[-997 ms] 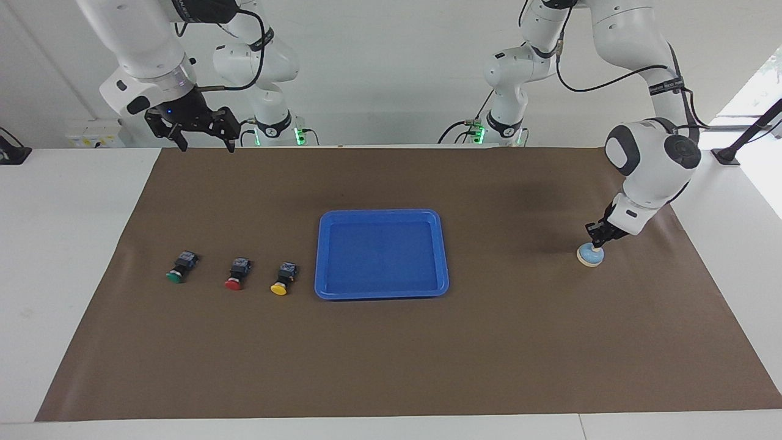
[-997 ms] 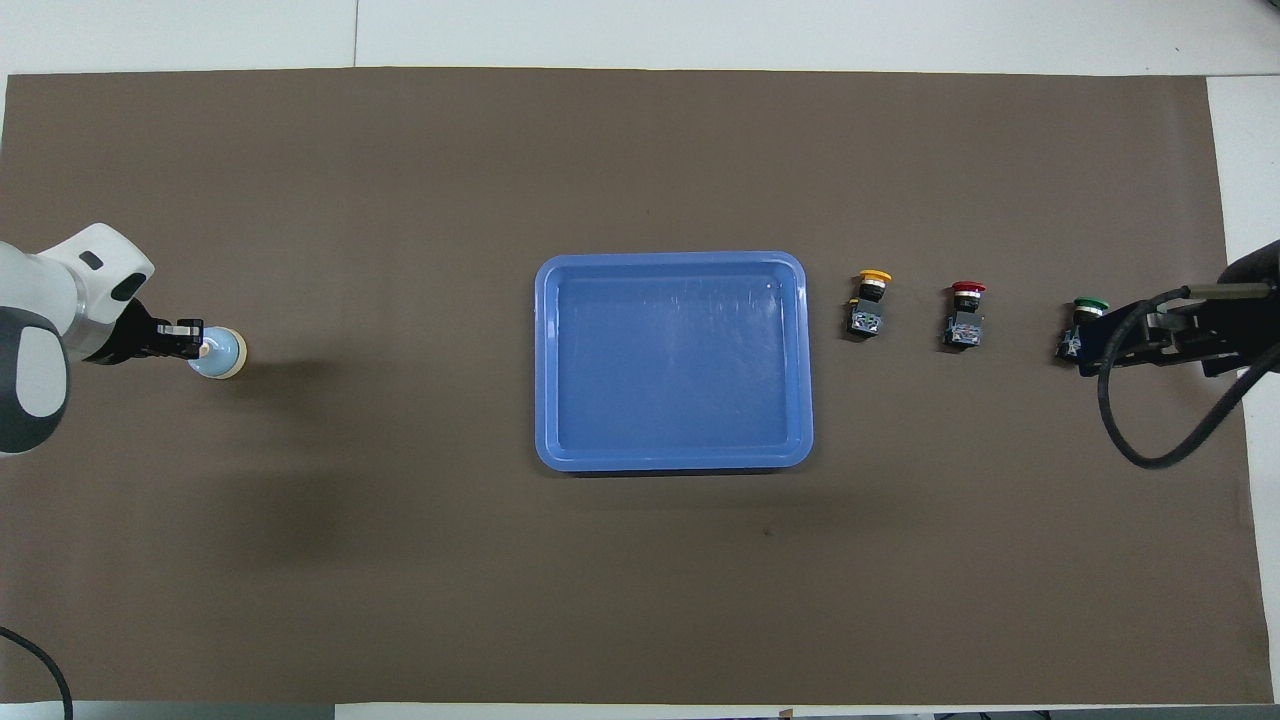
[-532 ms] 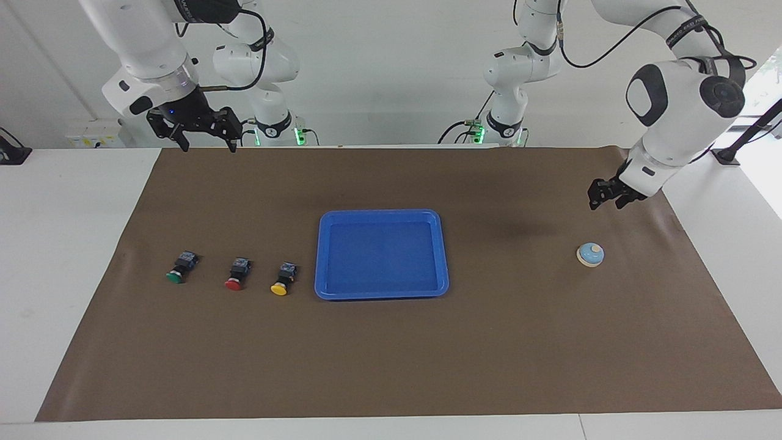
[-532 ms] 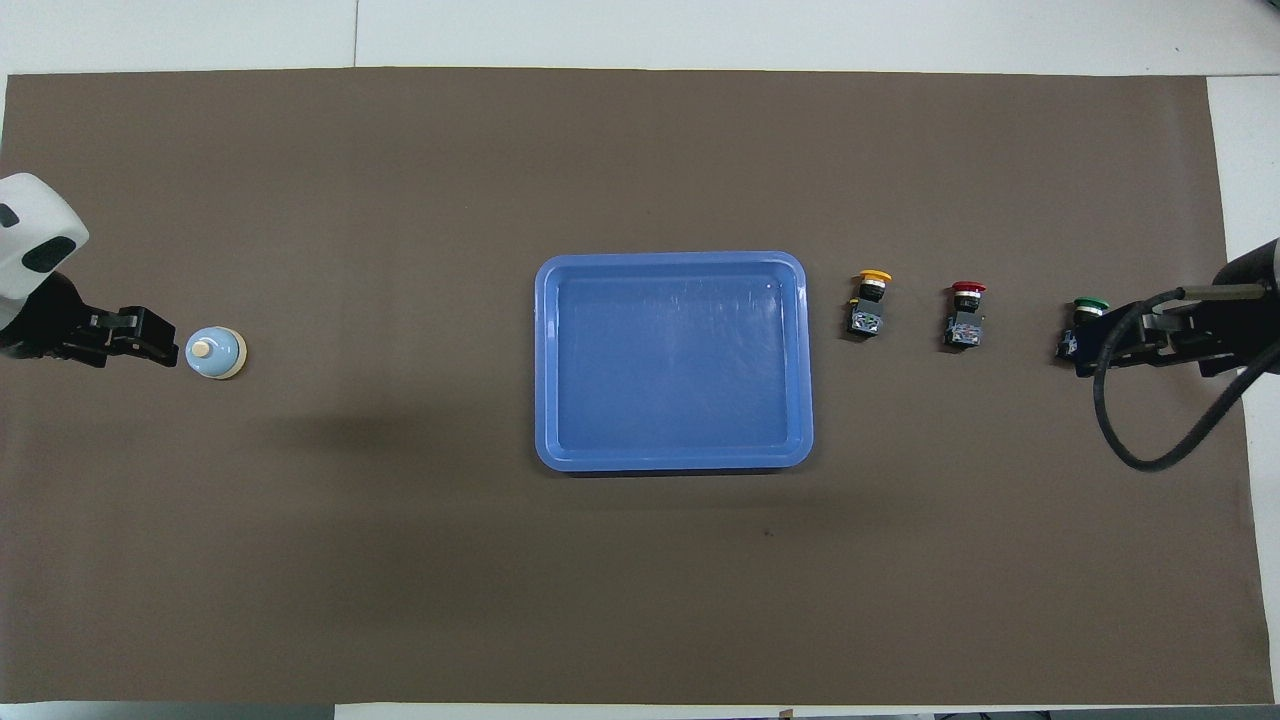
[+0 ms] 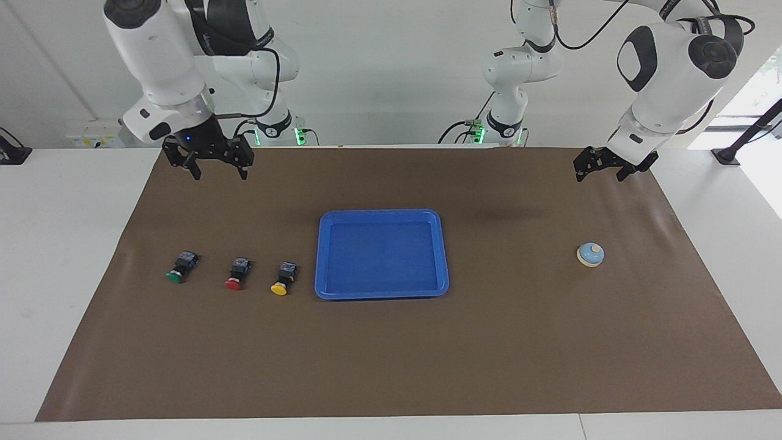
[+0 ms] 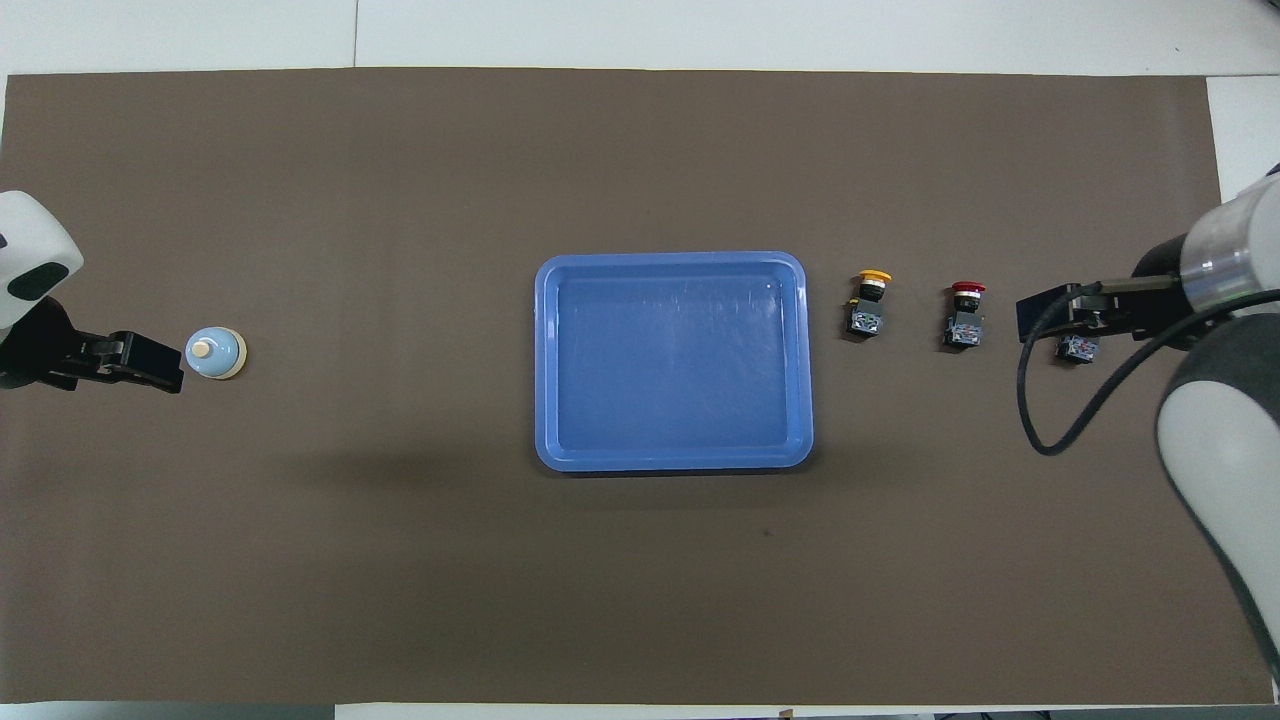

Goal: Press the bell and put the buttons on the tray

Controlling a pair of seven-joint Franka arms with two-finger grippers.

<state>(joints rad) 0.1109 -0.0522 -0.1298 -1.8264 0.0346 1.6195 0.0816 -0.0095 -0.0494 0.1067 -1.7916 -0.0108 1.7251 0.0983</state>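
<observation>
Lifted clear of the bell (image 5: 590,254) since a second ago, left gripper (image 5: 600,172) now up in the air over the brown mat (image 5: 391,354) at the left arm's end of the table, fingers spread apart and empty where they were pressed together on the knob; right gripper (image 5: 215,168) meanwhile lowered and swung inward from its earlier spot over the mat's robot-side edge. Left arm bent high at the elbow, forearm angled down toward the mat, wrist tilted so the fingers point down and toward the table's middle. Right arm dropping almost straight down from a raised shoulder, wrist vertical, fingers spread wide and pointing down, holding nothing, over the mat above the green button (image 5: 181,267); from overhead, covering that button's cap. Blue tray (image 5: 381,293) flat at the mat's centre, unmoved, nothing on it. Bell upright on the mat toward the left arm's end, well apart from the tray, cream knob showing on the pale blue dome. Three buttons lying on their sides in a row beside the tray toward the right arm's end, caps pointing away from the robots: yellow button (image 5: 283,280) just beside the tray, red button (image 5: 237,274) next, green last, each apart from its neighbour, all off the tray.
</observation>
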